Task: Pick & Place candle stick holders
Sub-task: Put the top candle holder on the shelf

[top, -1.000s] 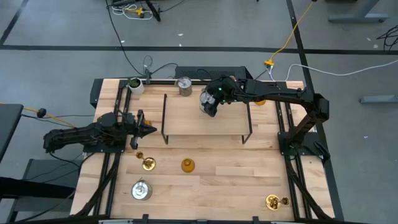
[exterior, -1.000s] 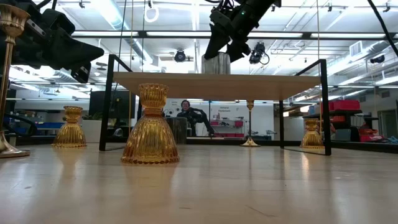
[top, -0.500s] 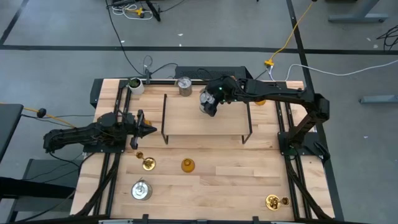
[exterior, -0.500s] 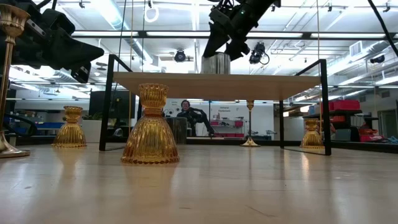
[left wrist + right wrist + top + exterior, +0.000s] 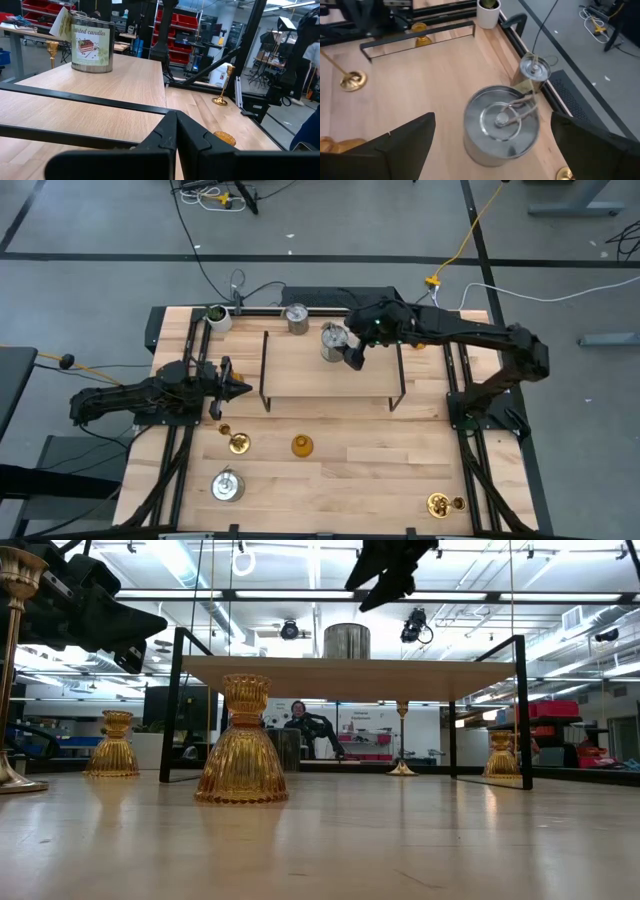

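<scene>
One silver can holder (image 5: 332,340) is set on the rack (image 5: 300,370), just beside the spread right gripper (image 5: 352,356). Several holders are left on the table; the left gripper (image 5: 236,388) is pressed together.

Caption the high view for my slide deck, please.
Right tool open beside silver can holder on the rack.

The can (image 5: 501,125) is shiny silver metal; the rack (image 5: 330,365) top is matt pale wood; the amber holder (image 5: 243,745) is glossy ribbed glass.
</scene>
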You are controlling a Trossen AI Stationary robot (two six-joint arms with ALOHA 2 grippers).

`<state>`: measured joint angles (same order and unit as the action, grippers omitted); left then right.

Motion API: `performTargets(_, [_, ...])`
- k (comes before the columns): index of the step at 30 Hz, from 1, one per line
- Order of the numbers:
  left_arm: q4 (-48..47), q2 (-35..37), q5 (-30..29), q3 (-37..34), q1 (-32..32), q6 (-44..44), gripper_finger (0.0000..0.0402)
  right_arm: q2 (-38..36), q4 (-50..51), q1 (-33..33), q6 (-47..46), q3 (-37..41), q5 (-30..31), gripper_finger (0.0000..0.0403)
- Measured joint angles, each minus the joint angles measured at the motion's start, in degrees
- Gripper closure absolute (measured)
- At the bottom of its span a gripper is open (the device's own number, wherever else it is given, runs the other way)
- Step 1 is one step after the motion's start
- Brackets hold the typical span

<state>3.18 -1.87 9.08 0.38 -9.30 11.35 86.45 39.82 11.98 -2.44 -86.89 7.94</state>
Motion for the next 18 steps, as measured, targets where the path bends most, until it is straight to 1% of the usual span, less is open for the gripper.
performTargets(10, [0.0,0.0,0.0,0.01,0.0,-0.01,0.0394,-1.51,2.35,-1.61,-0.02,0.06,0.15,0.0005])
performTargets(18, [0.0,0.0,0.0,0.0,0.0,0.0,0.0394,-4.9,2.87,-4.27,-0.17,0.06,0.2,0.0005])
